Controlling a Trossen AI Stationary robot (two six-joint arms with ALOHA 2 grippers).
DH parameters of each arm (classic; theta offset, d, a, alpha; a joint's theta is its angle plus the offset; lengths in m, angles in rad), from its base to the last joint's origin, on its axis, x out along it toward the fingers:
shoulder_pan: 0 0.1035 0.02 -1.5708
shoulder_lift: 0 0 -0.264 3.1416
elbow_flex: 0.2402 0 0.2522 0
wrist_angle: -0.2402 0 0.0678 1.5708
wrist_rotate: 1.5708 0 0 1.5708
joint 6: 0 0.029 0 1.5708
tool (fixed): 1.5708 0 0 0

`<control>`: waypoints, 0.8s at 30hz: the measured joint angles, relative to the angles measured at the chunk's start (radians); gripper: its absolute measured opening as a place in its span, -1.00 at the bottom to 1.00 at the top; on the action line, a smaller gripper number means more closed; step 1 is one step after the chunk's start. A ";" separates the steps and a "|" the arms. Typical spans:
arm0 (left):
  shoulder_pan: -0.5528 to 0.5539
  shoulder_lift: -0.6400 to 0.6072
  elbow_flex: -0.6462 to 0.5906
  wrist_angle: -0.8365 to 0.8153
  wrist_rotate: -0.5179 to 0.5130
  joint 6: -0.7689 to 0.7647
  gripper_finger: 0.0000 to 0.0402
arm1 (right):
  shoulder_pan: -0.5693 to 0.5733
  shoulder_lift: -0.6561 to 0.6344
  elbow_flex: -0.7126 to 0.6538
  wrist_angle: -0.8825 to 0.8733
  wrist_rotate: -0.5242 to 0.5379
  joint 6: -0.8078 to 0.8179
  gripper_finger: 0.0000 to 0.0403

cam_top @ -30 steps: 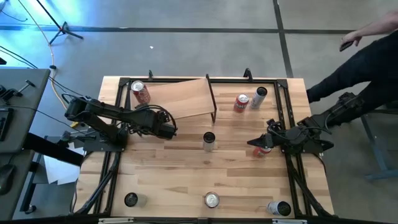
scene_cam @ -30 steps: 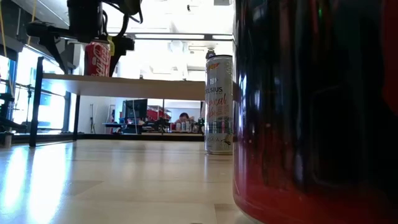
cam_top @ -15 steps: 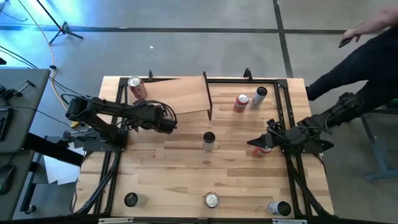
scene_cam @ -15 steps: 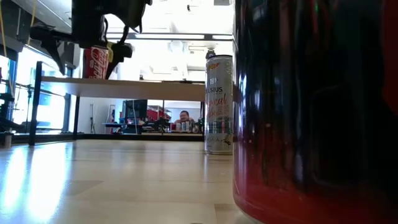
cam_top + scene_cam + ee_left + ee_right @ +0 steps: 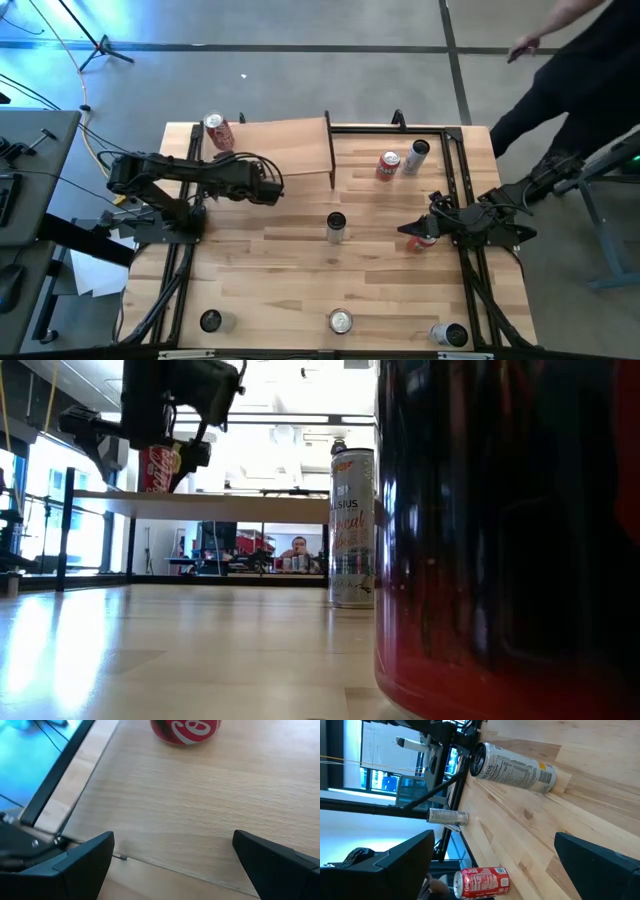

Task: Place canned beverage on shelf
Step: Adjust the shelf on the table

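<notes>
Red can (image 5: 217,131): stands upright on the shelf (image 5: 285,150), at its far left corner.
Left jaws (image 5: 268,188): released, empty, near the can.
Right jaws (image 5: 412,230): spread, waiting by another can.
Risk: a stray arm swing could topple the can off the edge.

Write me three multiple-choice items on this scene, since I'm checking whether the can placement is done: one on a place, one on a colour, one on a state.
1. Where does the can nearest the left gripper stand?
A. on the floor
B. upright on the shelf, at its left end
C. inside a box

2. What colour is that can?
A. red
B. blue
C. green

3. How is the left gripper?
A. shut on the can
B. shut on nothing
C. open, holding nothing

Answers:
1 B: the low view shows it upright on the raised board.
2 A: the left wrist view shows a red body with white lettering.
3 C: its fingers stand wide apart, clear of the can.
</notes>
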 joint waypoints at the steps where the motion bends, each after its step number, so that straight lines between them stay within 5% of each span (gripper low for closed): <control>1: 0.004 0.000 -0.009 -0.002 -0.009 -0.004 0.99 | 0.000 0.000 0.000 0.000 0.000 0.000 0.99; 24: 0.103 0.001 -0.058 0.005 -0.140 0.018 0.99 | 0.000 0.000 0.000 0.000 0.000 0.000 0.99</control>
